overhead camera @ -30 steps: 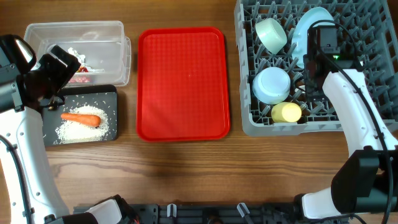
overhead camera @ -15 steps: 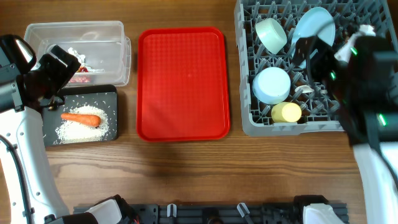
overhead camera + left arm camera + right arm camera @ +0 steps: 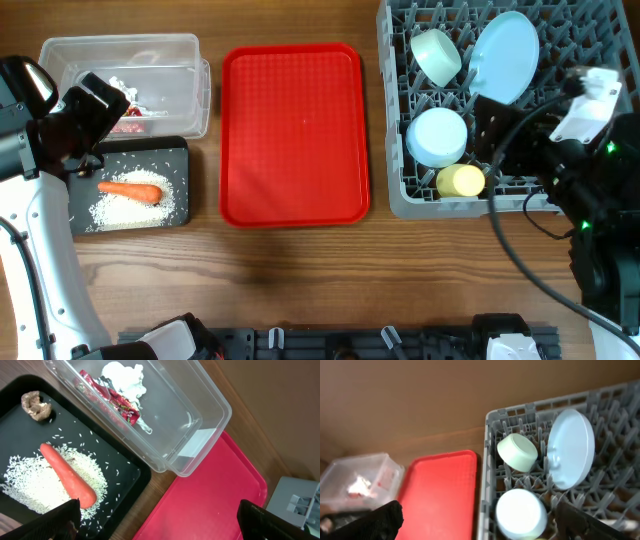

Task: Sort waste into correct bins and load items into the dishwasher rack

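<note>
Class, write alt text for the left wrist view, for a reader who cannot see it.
A small orange carrot lies on loose white rice grains in a shallow black rectangular tray, a brownish food lump near its corner. Alongside, a clear plastic rectangular tub holds a crumpled red-and-white wrapper and white tissue.

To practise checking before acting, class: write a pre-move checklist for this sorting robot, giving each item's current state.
1. Wrapper and tissue in clear tub: ok.
2. Carrot, rice, food lump in black tray: ok.
3. Plate, mint bowl, white-blue bowl, yellow cup in rack: ok.
4. Spoon loaded: cannot tell, not seen.
5. Left gripper and right gripper open, empty: ok.
</note>
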`<move>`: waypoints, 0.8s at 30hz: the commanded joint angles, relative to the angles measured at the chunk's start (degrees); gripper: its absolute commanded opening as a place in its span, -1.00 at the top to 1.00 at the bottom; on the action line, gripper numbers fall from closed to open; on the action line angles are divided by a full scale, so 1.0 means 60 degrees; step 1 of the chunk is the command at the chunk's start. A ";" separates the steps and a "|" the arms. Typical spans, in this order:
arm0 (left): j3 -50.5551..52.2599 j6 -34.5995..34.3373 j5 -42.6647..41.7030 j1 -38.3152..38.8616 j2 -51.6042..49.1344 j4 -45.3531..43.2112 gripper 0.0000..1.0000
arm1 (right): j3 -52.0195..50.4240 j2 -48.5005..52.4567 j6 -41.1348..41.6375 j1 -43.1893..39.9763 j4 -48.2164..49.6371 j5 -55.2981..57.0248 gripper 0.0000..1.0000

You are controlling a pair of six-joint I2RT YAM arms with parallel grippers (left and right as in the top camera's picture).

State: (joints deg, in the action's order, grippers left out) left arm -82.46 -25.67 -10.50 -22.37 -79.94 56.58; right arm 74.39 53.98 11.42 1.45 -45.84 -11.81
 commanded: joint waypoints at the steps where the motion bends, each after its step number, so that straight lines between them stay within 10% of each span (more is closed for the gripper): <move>1: -0.0011 -0.0047 0.0022 -0.0062 -0.0055 -0.0022 -1.00 | 0.0051 -0.0091 -0.1894 0.0011 0.0026 -0.0131 -0.99; 24: -0.0011 -0.0051 0.0022 -0.0062 -0.0055 -0.0022 -1.00 | -1.1016 -0.6863 -0.2131 -0.0040 0.9133 0.1147 -1.00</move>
State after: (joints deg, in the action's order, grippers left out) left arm -82.46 -25.67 -10.48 -22.37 -79.99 56.60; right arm 13.98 18.92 -0.60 1.45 7.90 -4.67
